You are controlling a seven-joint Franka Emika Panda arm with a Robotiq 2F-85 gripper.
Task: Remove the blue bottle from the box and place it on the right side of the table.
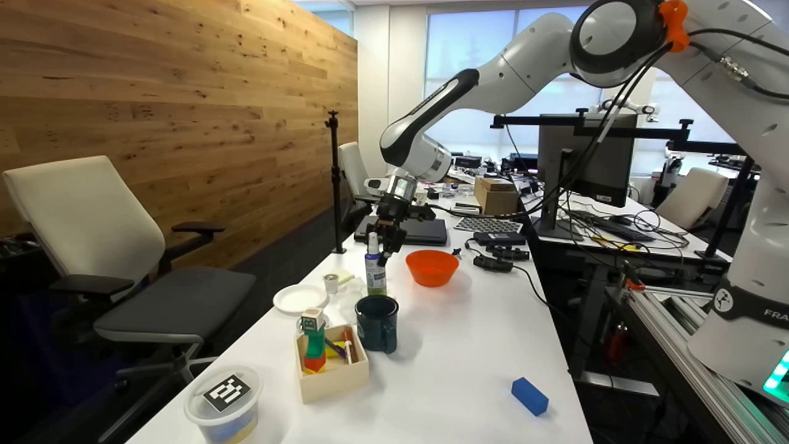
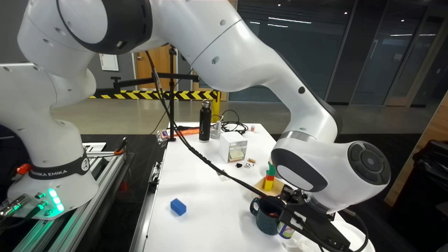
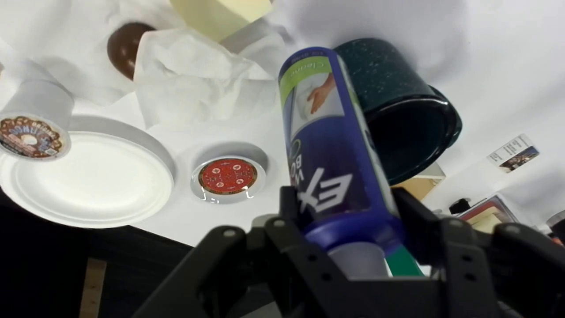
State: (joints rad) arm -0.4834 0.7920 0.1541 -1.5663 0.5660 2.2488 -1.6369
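Note:
The blue bottle, a slim spray bottle with a green band, stands about upright on or over the white table, just behind the dark mug. It is outside the light-wood box, which holds toy blocks and markers. In the wrist view, my gripper has a finger pressed on each side of the bottle near its shoulder; the base points away, beside the mug. In an exterior view, my gripper hides most of the bottle. I cannot tell whether its base touches the table.
An orange bowl stands near the bottle. A white plate, crumpled tissue and a small cup lie on its other side. A blue block sits near the table's edge. A lidded tub is beside the box.

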